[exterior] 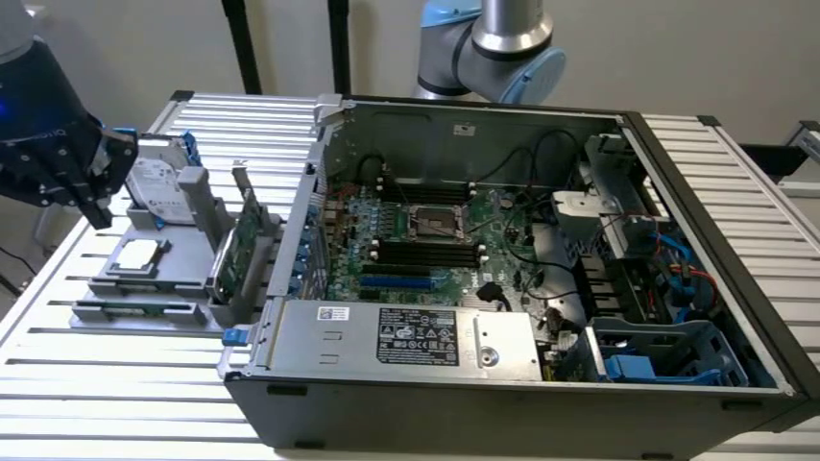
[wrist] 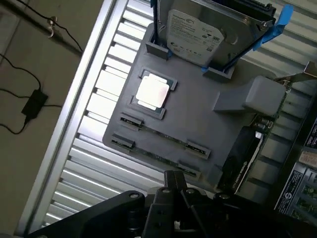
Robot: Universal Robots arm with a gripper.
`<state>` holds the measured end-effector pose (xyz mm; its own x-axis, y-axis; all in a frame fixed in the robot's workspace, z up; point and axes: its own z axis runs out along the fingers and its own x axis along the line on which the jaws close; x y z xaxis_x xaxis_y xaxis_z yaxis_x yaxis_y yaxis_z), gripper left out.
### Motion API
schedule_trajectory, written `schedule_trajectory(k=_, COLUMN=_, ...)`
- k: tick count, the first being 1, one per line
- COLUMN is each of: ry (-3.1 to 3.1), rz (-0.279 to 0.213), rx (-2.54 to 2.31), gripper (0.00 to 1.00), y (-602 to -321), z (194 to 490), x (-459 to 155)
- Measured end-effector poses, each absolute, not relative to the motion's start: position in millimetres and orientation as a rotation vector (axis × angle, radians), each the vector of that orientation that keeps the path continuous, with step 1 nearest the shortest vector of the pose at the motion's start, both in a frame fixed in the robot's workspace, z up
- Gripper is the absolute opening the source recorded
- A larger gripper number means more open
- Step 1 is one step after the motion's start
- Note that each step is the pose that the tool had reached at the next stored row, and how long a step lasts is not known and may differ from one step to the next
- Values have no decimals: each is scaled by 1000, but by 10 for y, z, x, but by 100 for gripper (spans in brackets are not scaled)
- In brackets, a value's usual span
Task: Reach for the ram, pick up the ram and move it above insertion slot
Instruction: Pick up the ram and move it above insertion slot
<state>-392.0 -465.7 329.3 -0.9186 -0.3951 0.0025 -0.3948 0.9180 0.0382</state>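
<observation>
Step in hand: reach. The gripper [exterior: 77,192] [wrist: 173,188] hangs over the gray fixture tray [exterior: 173,274] [wrist: 218,129] at the ext. view's left, outside the open PC chassis [exterior: 513,394]. It is shut. It has hold of nothing that shows, and it is apart from every part on the tray. The ram [exterior: 138,309] [wrist: 156,156] stands on edge in its holder clips along the tray's front border, just beside the CPU [exterior: 137,254] [wrist: 153,92] and near the expansion card [exterior: 234,254] [wrist: 247,148]. The HDD [exterior: 156,182] [wrist: 195,32] stands at the tray's far end. In the wrist view the ram lies close ahead of the gripper but well below it, so judge the reach as barely begun, w/ no grasp made and nothing lifted. The grasp calls for squaring the gripper to the stick's thin top edge and coming straight down, keeping off the CPU and the card. The DIMM slots [exterior: 423,252] on the mobo [exterior: 513,226] are well apart from the tray, across the chassis wall.
</observation>
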Motion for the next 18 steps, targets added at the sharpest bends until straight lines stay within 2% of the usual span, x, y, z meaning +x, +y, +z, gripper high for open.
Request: schedule_trajectory(k=18, ry=-2917, rz=-54, rx=1121, gripper=11, y=-4657, z=3293, x=-3920)
